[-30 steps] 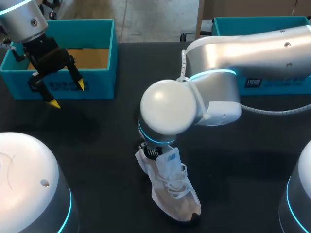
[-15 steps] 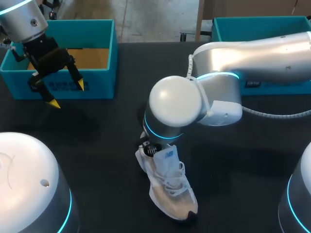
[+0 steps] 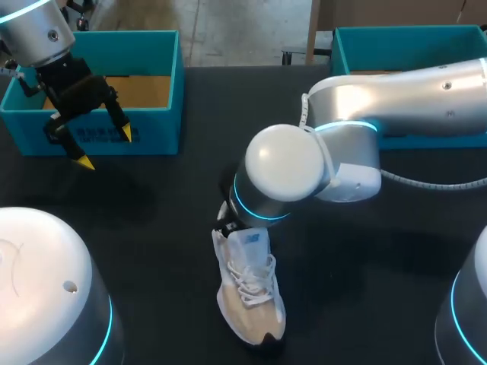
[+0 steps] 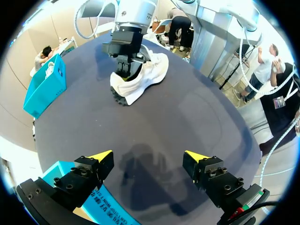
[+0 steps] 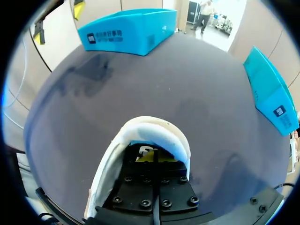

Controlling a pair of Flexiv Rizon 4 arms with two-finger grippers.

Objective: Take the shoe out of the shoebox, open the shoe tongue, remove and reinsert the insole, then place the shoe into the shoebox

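A white lace-up shoe [image 3: 247,293] lies on the black table in front of me, toe toward the near edge. My right gripper [image 3: 230,226] is at its heel end. In the right wrist view the right gripper [image 5: 153,157] is shut, its tips down inside the shoe's opening, with the white heel collar [image 5: 140,126] curving around them. What the tips pinch is hidden. The left wrist view shows the shoe [image 4: 140,79] under that gripper [image 4: 129,70]. My left gripper [image 3: 105,148] hangs open and empty in front of the teal shoebox [image 3: 163,76] at the far left.
A second teal box [image 3: 411,38] stands at the far right, partly behind my right arm. In the right wrist view the left box [image 5: 124,30] and the right box [image 5: 272,98] lie ahead of the shoe. My arm bases fill the near corners.
My right gripper has moved mostly down. The shoe has turned with it, its toe swinging to the left and toward the near edge. The left arm has not moved.
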